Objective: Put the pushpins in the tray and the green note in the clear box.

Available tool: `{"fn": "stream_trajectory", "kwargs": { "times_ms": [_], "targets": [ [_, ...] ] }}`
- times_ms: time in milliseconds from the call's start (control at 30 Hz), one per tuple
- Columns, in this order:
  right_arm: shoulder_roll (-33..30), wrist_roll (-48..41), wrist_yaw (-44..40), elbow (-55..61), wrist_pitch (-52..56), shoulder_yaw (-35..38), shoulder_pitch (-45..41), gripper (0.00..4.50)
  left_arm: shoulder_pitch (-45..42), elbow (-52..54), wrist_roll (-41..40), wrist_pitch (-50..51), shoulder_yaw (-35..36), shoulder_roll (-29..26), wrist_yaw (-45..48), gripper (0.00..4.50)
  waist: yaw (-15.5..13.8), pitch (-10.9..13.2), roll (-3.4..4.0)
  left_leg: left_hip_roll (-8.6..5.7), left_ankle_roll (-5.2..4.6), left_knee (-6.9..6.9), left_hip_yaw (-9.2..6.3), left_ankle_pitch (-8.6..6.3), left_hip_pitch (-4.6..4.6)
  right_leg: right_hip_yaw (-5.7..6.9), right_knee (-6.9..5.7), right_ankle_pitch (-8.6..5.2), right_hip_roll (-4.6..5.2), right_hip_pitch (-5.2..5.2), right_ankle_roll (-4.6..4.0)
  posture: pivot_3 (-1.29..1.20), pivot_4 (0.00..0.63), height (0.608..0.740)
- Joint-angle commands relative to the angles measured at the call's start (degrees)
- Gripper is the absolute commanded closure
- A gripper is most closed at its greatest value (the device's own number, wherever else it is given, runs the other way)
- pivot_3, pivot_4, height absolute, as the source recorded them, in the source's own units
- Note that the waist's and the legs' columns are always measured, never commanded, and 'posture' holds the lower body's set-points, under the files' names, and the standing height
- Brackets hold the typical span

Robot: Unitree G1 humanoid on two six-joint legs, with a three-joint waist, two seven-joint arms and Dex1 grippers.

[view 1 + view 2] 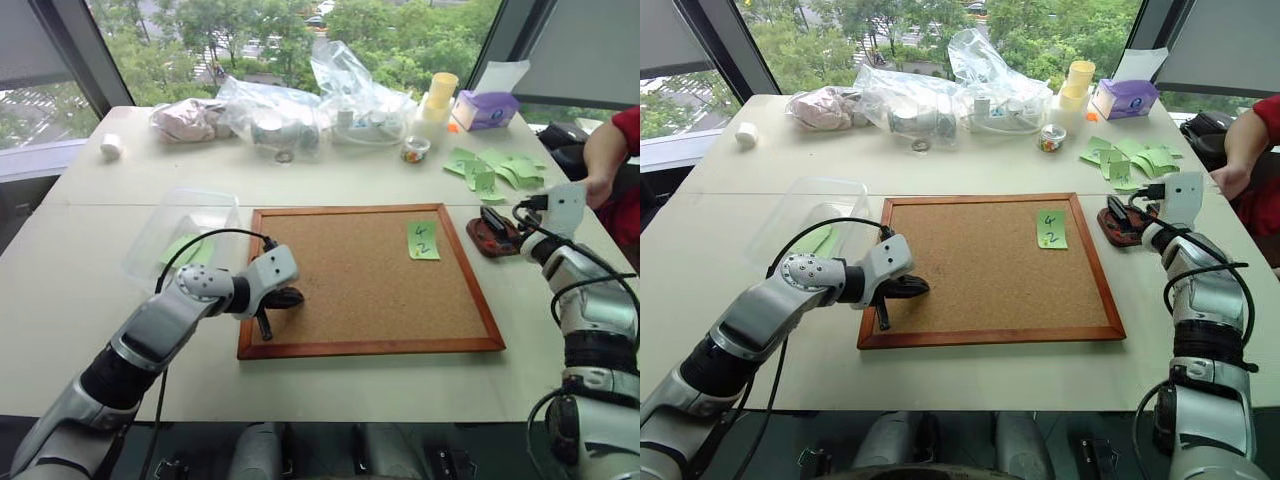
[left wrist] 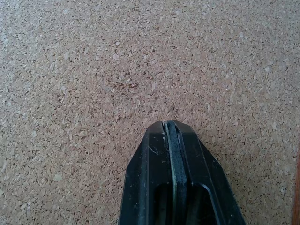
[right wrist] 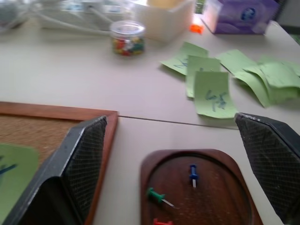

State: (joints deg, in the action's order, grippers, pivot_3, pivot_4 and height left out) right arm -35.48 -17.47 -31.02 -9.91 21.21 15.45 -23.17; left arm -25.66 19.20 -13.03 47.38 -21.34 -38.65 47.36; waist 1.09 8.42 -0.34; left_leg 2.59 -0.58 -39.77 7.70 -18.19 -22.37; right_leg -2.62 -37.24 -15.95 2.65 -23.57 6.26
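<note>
Reaching across the cork board, the left gripper is pressed shut at lower left; the right gripper gapes over the tray holding pushpins. The green note reads "4, 2"; the clear box sits left.

- Daylight pours in through the windows behind the counter, leaving the scene bright and evenly lit.
- Shadows stay soft; a faint one sits under the left tool on the cork board.
- The clear plastic bags carry white glare.
- The right wrist view looks soft, its far objects blurred.
</note>
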Motion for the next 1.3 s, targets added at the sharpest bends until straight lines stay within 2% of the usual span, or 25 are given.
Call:
{"fn": "stream_trajectory", "kwargs": {
  "times_ms": [33, 200, 367, 867, 967, 1067, 1100, 1133, 1200, 1233, 1300],
  "targets": [
    [1.2, -4.2, -3.4, 12.1, 5.3, -3.2, 4.4, 0.03, 1.1, -1.3, 1.1, 1.6, -1.0, -1.1, 0.2, 4.50, 0.0, 0.0, -0.01, 0.00, 0.00, 0.00, 0.00, 0.00, 0.00, 0.00, 0.00, 0.00, 0.01, 0.00, -0.01, 0.00, 0.150, 0.728],
    [4.9, -3.9, -2.2, 16.0, 7.1, -6.8, 8.8, 0.03, 0.8, -1.5, 1.2, 1.6, -1.3, -0.7, 0.2, 4.50, 0.0, 0.0, -0.01, -0.01, -0.01, 0.00, 0.01, -0.01, 0.00, 0.00, 0.01, -0.07, 0.03, -0.01, -0.12, 0.00, 0.150, 0.728],
    [6.8, -4.3, -0.8, 16.3, 8.1, -6.8, 8.5, 0.03, 0.9, -1.7, 1.2, 1.3, -1.4, -1.0, 0.5, 4.50, -0.1, 0.0, -0.02, -0.01, -0.02, 0.00, 0.01, -0.01, -0.01, 0.01, 0.00, -0.09, 0.02, -0.02, -0.17, 0.00, 0.150, 0.728],
    [8.8, -0.9, -2.2, 5.5, 6.1, -11.0, 5.9, 0.03, 1.0, -0.4, 1.2, 2.8, -1.6, -0.4, -0.3, 4.50, -0.1, 0.0, -0.06, -0.02, -0.02, 0.00, 0.00, -0.01, -0.01, 0.01, 0.01, -0.09, 0.01, -0.01, -0.17, 0.00, 0.150, 0.728],
    [9.6, -0.3, -2.4, 3.7, 4.9, -11.5, 6.1, 0.83, 1.1, -0.2, 1.1, 3.0, -1.6, -0.3, -0.5, 4.50, 0.0, -0.1, -0.14, -0.02, -0.02, 0.00, 0.00, -0.01, 0.02, 0.02, 0.01, -0.09, 0.01, 0.02, -0.17, 0.00, 0.150, 0.728],
    [10.2, -0.3, -2.4, 3.3, 4.5, -11.5, 6.0, 2.38, 1.3, -0.1, 1.0, 3.0, -1.5, -0.3, -0.6, 4.50, 0.0, -0.1, -0.17, 0.00, -0.02, 0.00, -0.01, -0.01, 0.03, 0.02, 0.01, -0.09, 0.00, 0.03, -0.17, 0.00, 0.150, 0.728],
    [10.3, -0.2, -2.3, 3.3, 4.4, -11.5, 6.0, 2.69, 1.3, 0.0, 1.0, 3.1, -1.4, -0.3, -0.6, 4.50, 0.0, -0.1, -0.18, 0.00, -0.02, 0.00, 0.00, -0.01, 0.03, 0.02, 0.01, -0.09, 0.00, 0.03, -0.17, 0.00, 0.150, 0.728],
    [10.5, 0.0, -2.3, 3.1, 4.3, -11.7, 6.0, 3.28, 1.2, 0.0, 1.0, 3.1, -1.4, -0.4, -0.6, 4.50, 0.0, -0.1, -0.18, 0.00, -0.02, 0.00, -0.01, -0.01, 0.03, 0.02, 0.01, -0.09, 0.00, 0.03, -0.17, 0.00, 0.150, 0.728],
    [10.6, 0.8, -2.4, 2.9, 3.7, -12.4, 6.4, 4.16, 1.2, 0.1, 1.0, 3.2, -1.4, -0.5, -0.5, 4.50, 0.0, -0.1, -0.20, 0.00, -0.02, 0.00, -0.01, -0.01, 0.04, 0.02, 0.01, -0.09, 0.00, 0.03, -0.17, 0.00, 0.150, 0.728],
    [10.7, 1.1, -2.4, 2.9, 3.4, -12.5, 6.6, 4.42, 1.2, 0.1, 1.0, 3.2, -1.4, -0.6, -0.5, 4.50, 0.1, -0.1, -0.20, 0.00, -0.02, 0.00, -0.01, -0.01, 0.04, 0.02, 0.01, -0.10, 0.00, 0.03, -0.17, 0.00, 0.150, 0.728],
    [10.8, 1.5, -2.5, 3.0, 2.9, -12.6, 6.9, 4.42, 1.1, 0.1, 0.9, 3.2, -1.3, -0.7, -0.4, 4.50, 0.1, -0.1, -0.21, 0.02, -0.01, 0.02, 0.00, -0.01, 0.07, 0.02, 0.01, -0.10, -0.02, 0.04, -0.18, 0.00, 0.150, 0.728]
  ]
}}
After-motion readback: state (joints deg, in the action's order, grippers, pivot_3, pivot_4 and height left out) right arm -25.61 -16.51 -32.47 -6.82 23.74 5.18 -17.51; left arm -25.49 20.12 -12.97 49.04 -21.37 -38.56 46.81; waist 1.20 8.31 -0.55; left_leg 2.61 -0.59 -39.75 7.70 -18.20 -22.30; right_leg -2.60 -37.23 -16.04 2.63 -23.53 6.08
